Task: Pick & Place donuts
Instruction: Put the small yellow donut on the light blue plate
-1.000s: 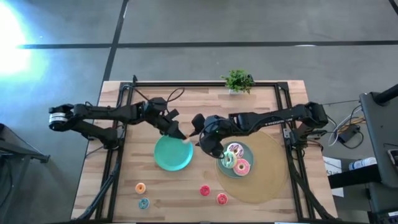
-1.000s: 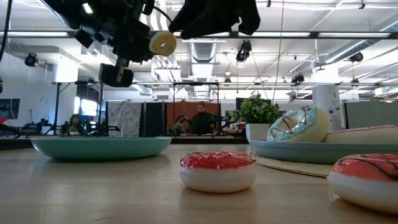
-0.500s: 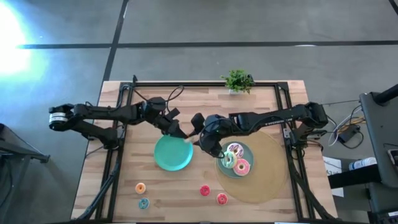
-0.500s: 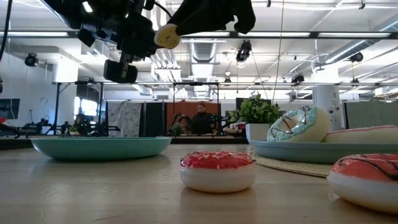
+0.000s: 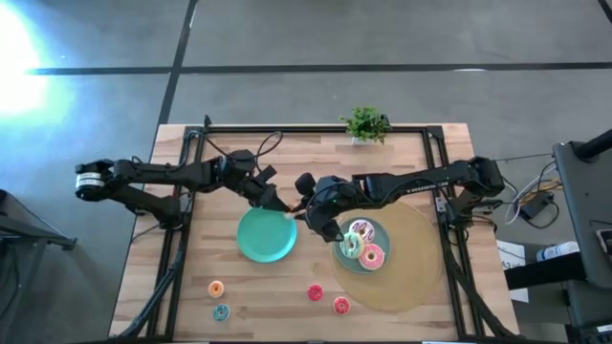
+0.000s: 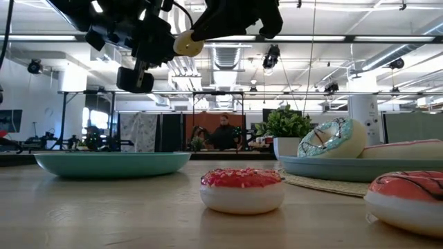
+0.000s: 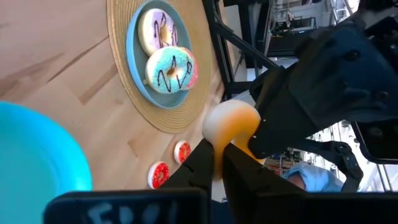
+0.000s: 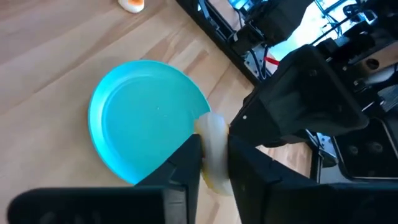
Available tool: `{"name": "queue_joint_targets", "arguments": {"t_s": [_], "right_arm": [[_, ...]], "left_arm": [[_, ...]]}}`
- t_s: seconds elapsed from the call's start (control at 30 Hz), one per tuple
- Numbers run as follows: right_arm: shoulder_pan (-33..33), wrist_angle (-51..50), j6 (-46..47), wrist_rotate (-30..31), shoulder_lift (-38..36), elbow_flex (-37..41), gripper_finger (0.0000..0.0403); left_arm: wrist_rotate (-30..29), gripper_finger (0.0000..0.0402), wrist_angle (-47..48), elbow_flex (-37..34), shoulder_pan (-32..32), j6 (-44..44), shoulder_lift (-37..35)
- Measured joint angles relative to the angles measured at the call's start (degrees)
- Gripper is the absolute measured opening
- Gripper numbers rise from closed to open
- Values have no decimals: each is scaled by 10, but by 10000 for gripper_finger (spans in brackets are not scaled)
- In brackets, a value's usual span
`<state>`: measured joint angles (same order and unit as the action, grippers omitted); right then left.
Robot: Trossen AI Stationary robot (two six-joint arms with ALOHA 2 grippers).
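One pale yellow-orange donut [image 6: 187,43] hangs in the air above the bench's middle, pinched edge-on. Three donuts [image 5: 360,242] are piled together right of centre, one teal with dark drizzle leaning upright. Two red donuts [image 5: 327,298] lie flat near the front edge. An orange donut [image 5: 216,288] and a teal donut [image 5: 221,311] lie flat near the front-left corner.

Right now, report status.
Left gripper shut on yellow donut, mid-air beside empty plate. Right gripper closing on same donut. Nothing blocking.
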<state>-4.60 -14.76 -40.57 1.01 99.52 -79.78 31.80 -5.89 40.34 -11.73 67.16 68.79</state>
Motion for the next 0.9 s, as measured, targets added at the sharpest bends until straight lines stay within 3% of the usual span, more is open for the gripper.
{"name": "queue_joint_targets", "arguments": {"t_s": [0.27,0.37,0.53,0.67,0.9], "right_arm": [[3,3,53,-1,0,2,33],[8,-1,112,-8,1,2,27],[32,-16,277,-80,1,7,20],[59,-2,433,-123,1,29,18],[89,105,684,-162,14,78,18]], "left_arm": [[-17,79,1,2,18,-8,0],[-38,94,19,1,18,-24,-4],[-99,102,65,1,18,-68,-26],[-189,102,146,1,27,-109,-71],[-424,102,267,1,96,-116,-177]]}}
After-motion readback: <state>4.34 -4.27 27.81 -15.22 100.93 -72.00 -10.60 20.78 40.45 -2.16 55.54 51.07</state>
